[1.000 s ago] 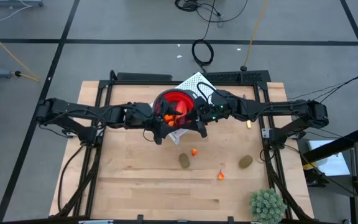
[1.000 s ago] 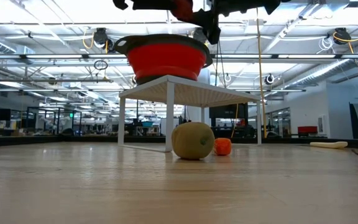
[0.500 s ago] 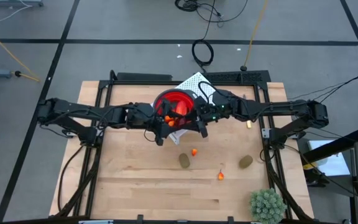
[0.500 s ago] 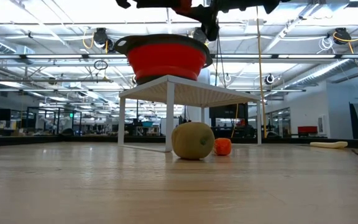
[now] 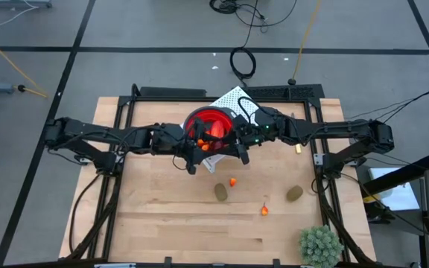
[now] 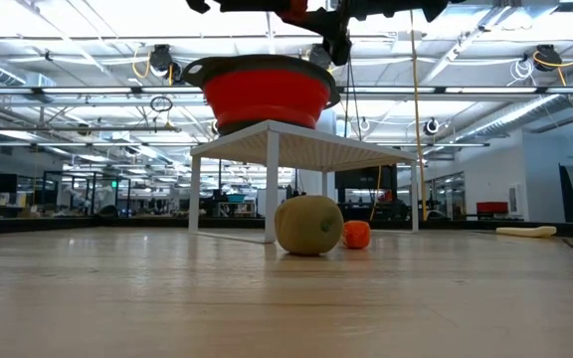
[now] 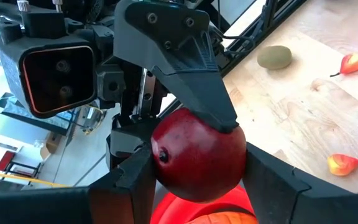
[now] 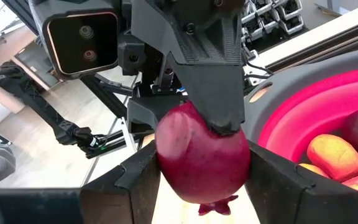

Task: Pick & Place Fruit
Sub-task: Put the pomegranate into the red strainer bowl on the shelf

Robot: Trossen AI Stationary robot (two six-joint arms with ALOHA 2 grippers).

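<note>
Both grippers meet at the centre of the high view, over the near rim of the red bowl (image 5: 213, 126). The left gripper (image 7: 194, 171) pinches a dark red fruit (image 7: 197, 155) between its fingers, and the right gripper (image 8: 204, 168) clamps the same ball crosswise. The bowl lies directly below, already holding fruit; either arm looks able to drop it there.
</note>
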